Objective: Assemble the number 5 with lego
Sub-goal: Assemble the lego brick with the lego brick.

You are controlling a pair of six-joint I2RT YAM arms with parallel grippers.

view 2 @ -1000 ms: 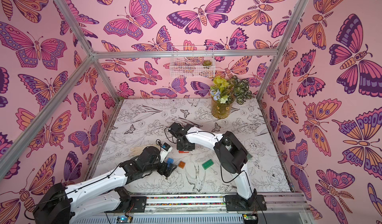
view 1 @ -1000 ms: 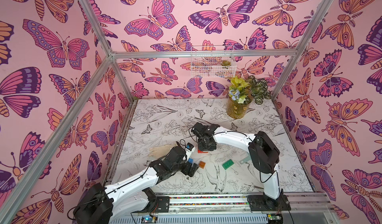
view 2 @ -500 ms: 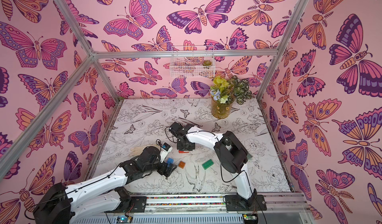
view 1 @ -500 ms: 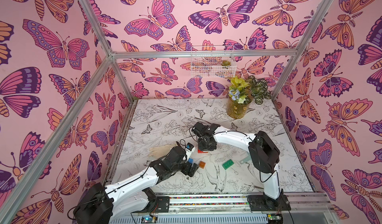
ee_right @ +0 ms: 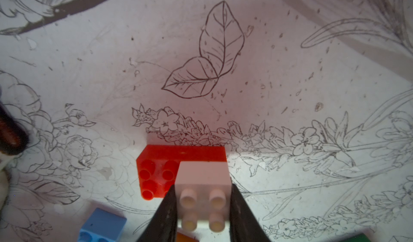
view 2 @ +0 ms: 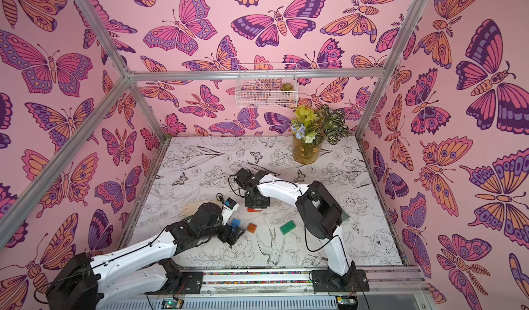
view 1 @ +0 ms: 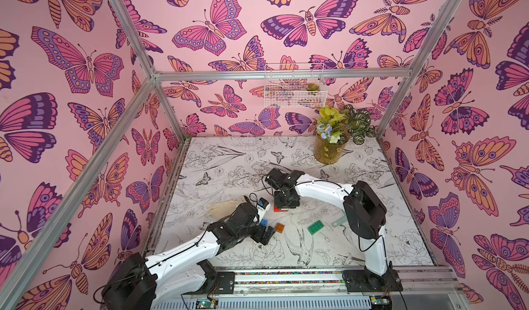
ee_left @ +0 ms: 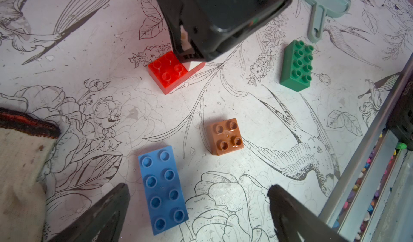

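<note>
On one end of the long red brick (ee_right: pixel 156 173), near the middle of the tabletop (ee_right: pixel 290 73), sits the short white brick (ee_right: pixel 202 173), with the right gripper (ee_right: pixel 203 188) clamped on its two smooth side walls. These bricks look light, hard and stiff, probably a little slippery on their glossy faces, so the flat opposite sides are the place to pinch. Each is a chunky block with round studs on top; four red studs show bare. Nearby lie a long blue brick (ee_left: pixel 162 189), a short brown brick (ee_left: pixel 225 137) and, farther off, a long green brick (ee_left: pixel 296 65), all loose and apart. Over the blue one hangs the left gripper (ee_left: pixel 197 187), fingers wide apart and empty. A beige glove (ee_left: pixel 20 162) and a teal dustpan (ee_left: pixel 328 4) lie off to the sides.
</note>
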